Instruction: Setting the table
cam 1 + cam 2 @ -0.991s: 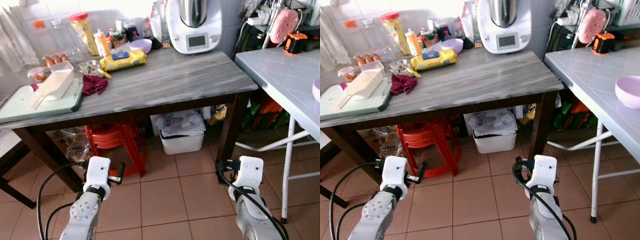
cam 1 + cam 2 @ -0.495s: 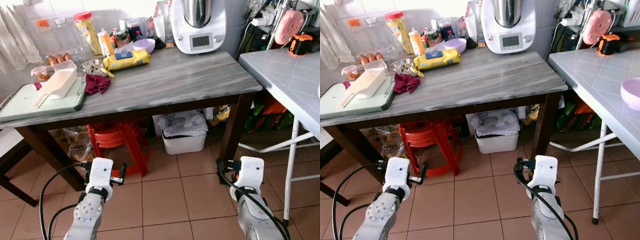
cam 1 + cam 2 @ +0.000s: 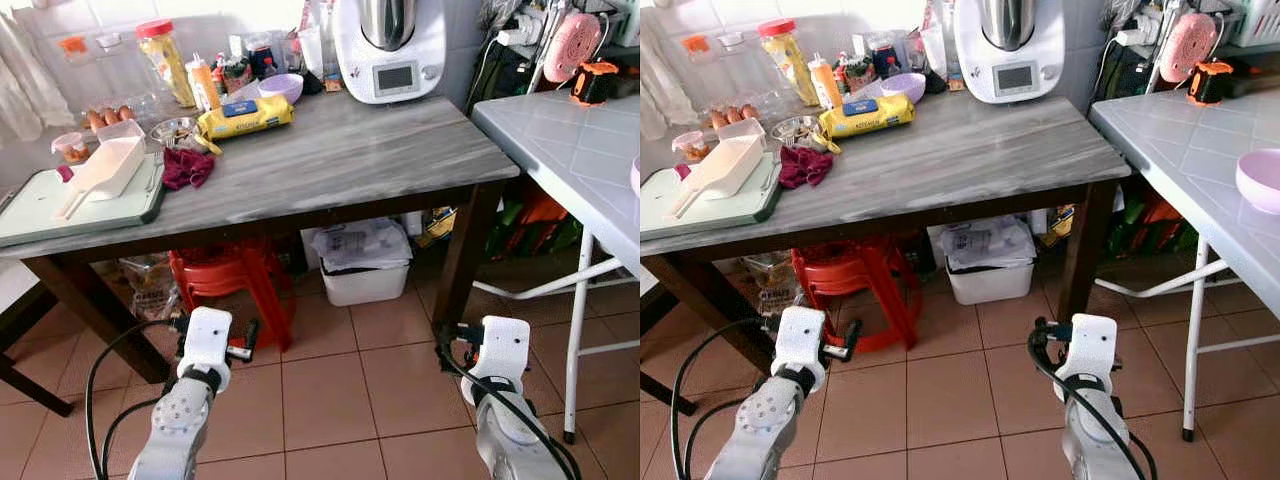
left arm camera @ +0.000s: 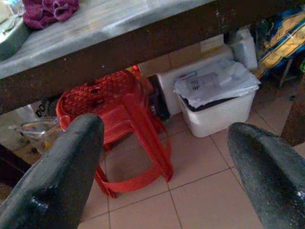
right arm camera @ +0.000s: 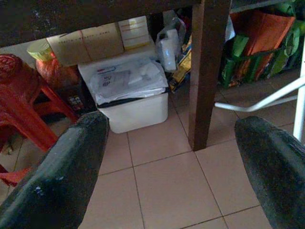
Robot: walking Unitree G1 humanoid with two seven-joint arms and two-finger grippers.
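A dark wooden table with a grey marbled top (image 3: pixel 340 150) stands in front of me. At its back sits a small purple bowl (image 3: pixel 281 88). A lilac bowl (image 3: pixel 1260 180) rests on the white tiled folding table (image 3: pixel 570 150) to my right. My left gripper (image 4: pixel 164 129) hangs low over the floor before the table, open and holding nothing. My right gripper (image 5: pixel 171 121) is also low, open and holding nothing, near the table's right front leg (image 5: pixel 207 71).
On the grey top lie a green board (image 3: pixel 40 205) with a white scoop (image 3: pixel 105 165), a maroon cloth (image 3: pixel 186 167), a yellow packet (image 3: pixel 245 117), jars and a white kitchen machine (image 3: pixel 388 45). Under it stand a red stool (image 3: pixel 235 280) and a white bin (image 3: pixel 365 265).
The whole view sways a little as my head moves. Both arms stay low in front of me, and nothing on the tables has moved.
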